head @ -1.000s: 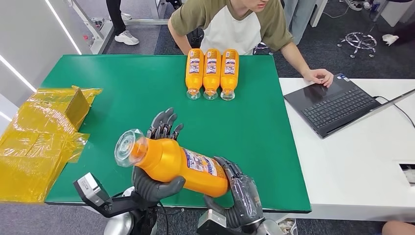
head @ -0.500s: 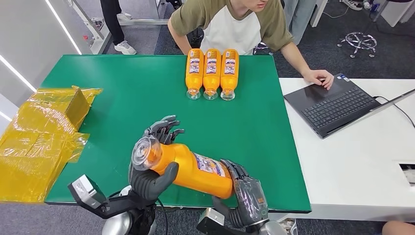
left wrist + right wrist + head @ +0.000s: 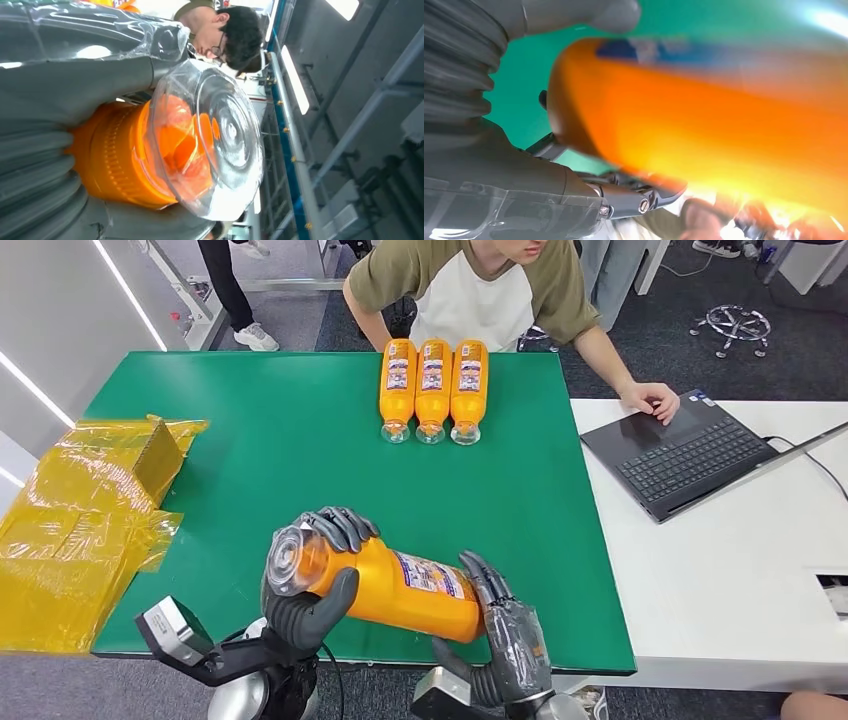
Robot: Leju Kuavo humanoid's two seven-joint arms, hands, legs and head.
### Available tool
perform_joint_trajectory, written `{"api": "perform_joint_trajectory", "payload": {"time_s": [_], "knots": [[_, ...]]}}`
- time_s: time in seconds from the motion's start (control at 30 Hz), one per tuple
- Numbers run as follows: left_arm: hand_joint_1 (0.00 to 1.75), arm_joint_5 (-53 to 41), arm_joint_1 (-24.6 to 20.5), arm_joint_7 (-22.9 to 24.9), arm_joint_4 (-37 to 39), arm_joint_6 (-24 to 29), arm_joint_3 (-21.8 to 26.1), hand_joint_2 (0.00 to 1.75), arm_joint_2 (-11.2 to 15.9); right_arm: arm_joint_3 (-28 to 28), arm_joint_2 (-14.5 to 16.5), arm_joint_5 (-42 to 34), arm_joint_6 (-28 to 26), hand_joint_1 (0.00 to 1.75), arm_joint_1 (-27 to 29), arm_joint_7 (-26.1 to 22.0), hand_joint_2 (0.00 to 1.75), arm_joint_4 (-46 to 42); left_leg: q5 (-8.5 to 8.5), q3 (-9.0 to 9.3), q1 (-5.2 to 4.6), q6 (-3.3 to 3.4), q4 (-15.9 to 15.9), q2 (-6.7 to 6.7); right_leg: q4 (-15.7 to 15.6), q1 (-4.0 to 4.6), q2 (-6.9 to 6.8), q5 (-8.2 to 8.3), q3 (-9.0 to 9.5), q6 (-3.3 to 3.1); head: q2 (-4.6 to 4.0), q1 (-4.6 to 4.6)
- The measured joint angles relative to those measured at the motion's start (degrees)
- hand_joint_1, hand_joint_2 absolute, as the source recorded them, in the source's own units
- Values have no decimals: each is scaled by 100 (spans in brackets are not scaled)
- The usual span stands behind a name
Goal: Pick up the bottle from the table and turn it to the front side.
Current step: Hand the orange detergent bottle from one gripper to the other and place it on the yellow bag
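Only the left hand gripped the bottle [image 3: 385,585]: the left hand [image 3: 315,585] had just wrapped its neck while the right hand [image 3: 500,630] opened at its base, label up.

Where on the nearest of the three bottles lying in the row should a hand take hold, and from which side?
Probably the middle of the right-hand bottle's body, coming from above with the fingers across its width. It lies flat, clear cap toward the robot, and its left side touches the middle bottle, so only its right side is free. The cap end looks narrower and smoother.
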Motion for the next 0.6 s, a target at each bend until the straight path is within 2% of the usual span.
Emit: {"api": "perform_joint_trajectory", "payload": {"time_s": [0.17,0.33,0.43,0.53,0.6], "knots": [[175,23,-19,-7,-60,129,17,175,-47,-43,117,-1196,-600,0,66,-683,175,-70,0,-1,0,0,0,-1,0,0,-2,0,1,0,0,0],[175,-74,-89,-43,-112,434,31,175,-107,-52,227,-2505,-1480,0,154,-1956,175,-301,0,-1,-1,0,-1,-3,1,-1,-9,0,6,0,0,3],[175,-1067,-36,109,-51,1143,78,175,-30,92,293,-2828,-1867,0,99,-2583,175,-681,-7,11,-1,-9,-2,18,1,-2,17,0,2,-1,1,-2],[175,-2606,-12,403,4,1886,166,175,131,164,312,-2846,-1969,0,76,-2727,175,-979,-9,13,2,-14,-2,24,3,0,21,-1,0,-3,0,1],[175,-3194,-25,519,14,2071,274,175,228,177,319,-2835,-1979,0,76,-2755,175,-1102,-9,14,2,-14,-3,25,4,0,22,-1,0,-4,0,-1]]}}
